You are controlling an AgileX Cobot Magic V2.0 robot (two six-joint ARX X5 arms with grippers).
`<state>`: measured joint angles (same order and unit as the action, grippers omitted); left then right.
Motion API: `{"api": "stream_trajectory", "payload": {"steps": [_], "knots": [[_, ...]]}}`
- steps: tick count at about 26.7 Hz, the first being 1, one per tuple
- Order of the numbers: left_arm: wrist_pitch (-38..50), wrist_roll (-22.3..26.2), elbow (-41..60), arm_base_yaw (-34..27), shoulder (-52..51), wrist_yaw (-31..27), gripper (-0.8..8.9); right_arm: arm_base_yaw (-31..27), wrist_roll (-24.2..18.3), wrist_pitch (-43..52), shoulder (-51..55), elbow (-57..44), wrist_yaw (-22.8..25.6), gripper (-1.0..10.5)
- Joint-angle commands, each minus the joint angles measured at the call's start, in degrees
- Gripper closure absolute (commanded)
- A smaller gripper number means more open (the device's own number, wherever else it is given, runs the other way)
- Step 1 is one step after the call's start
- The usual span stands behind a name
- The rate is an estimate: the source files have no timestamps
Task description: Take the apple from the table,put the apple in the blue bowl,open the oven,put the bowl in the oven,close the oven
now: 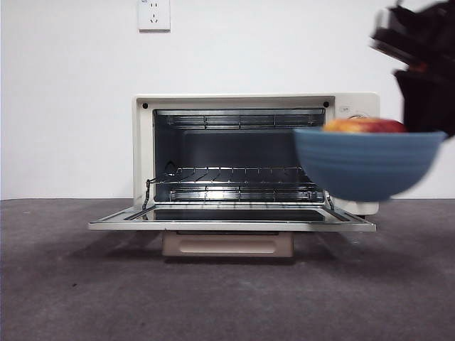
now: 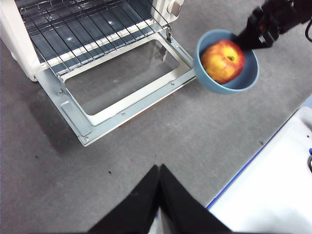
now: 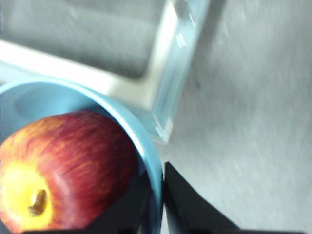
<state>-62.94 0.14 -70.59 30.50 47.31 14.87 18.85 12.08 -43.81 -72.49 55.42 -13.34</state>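
The blue bowl [image 1: 367, 165] hangs in the air in front of the oven's right side, with the apple [image 1: 364, 126] inside it. My right gripper [image 3: 158, 195] is shut on the bowl's rim [image 3: 153, 165], one jaw inside next to the apple [image 3: 63, 168] and one outside. From the left wrist view the bowl [image 2: 246, 83] and apple [image 2: 223, 61] sit above the corner of the open door [image 2: 124, 105]. The oven [image 1: 234, 160] stands open, its wire rack [image 1: 238, 177] showing. My left gripper [image 2: 159, 171] is shut and holds nothing, above bare table [image 2: 195, 141].
The dropped door [image 1: 231, 220] juts forward at table level with its beige handle [image 1: 227, 245] underneath. A wall socket [image 1: 153, 14] is high on the white wall. A white surface with a blue edge [image 2: 273, 185] borders the table near my left arm.
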Motion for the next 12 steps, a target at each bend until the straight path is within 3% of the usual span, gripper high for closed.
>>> {"api": "stream_trajectory", "payload": {"steps": [1, 12], "knots": [[1.6, 0.7, -0.7, 0.15, 0.24, -0.15, 8.06, 0.79, 2.73, 1.62, -4.31, 3.45, 0.33, 9.5], [1.25, 0.72, -0.7, 0.15, 0.24, -0.13, 8.06, 1.44, 8.83, 8.31, -18.58, 17.66, 2.82, 9.4]]}}
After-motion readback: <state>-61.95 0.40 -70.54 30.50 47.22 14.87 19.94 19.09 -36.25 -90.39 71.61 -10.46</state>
